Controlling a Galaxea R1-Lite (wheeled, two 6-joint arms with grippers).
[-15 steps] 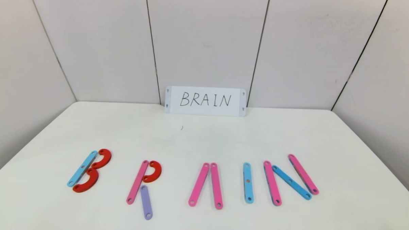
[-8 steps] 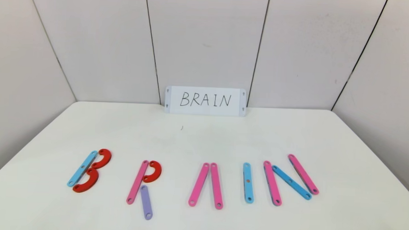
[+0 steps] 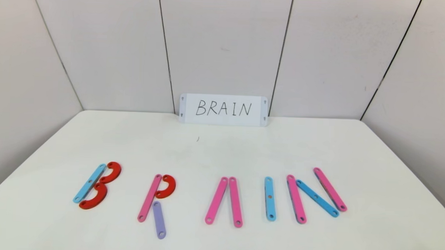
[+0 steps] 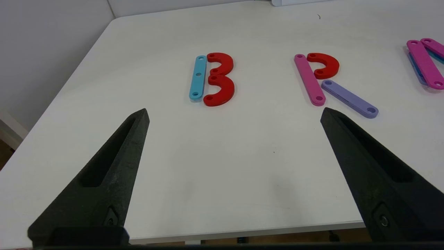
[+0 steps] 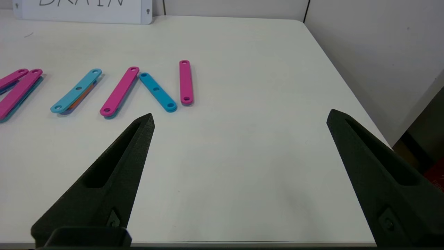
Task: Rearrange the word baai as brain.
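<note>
Head view: row of flat pink, blue, purple bars and red C-pieces (image 3: 220,199) spells BRAIN on white table (image 3: 221,151); task appears complete. Left gripper (image 4: 234,114) and right gripper (image 5: 239,116) fingers spread wide, empty.

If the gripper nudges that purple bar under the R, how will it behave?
The purple bar looks flat and rigid, so it would probably slide rather than roll or tip. It lies flush on the smooth table, so gripping its thin edge may be hard. It nearly touches the pink bar, which a push might shift.
</note>
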